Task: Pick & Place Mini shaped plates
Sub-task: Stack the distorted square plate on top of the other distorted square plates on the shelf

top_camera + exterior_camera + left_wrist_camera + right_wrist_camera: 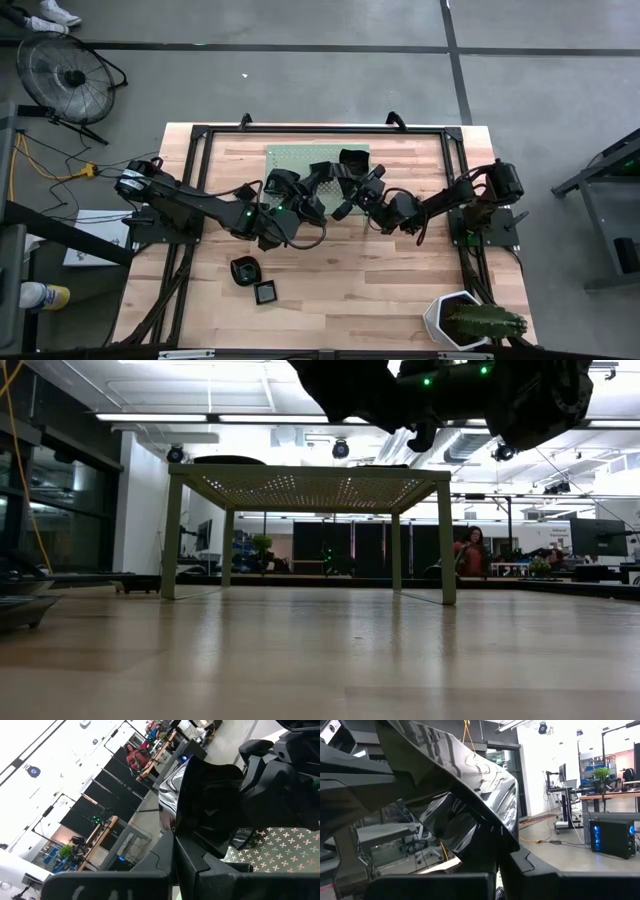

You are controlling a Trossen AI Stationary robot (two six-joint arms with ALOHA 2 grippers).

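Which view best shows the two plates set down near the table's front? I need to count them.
The high view: both black plates lie clear on bare wood. The low and wrist views show neither.

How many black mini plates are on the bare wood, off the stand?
2: a rounded plate and a square plate next to it, both just past the left arm on the pot's side. Others may be hidden under the arms.

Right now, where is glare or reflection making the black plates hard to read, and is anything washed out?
Right wrist view: the glossy plate mirrors the room, so its shape is hard to judge. Left wrist view: the same plate shows bright streaks along one edge, and the ceiling is washed out white. Low view: ceiling lights glare, and the arms overhead are near silhouettes. High view: even light, though the plates blend into the dark arms.
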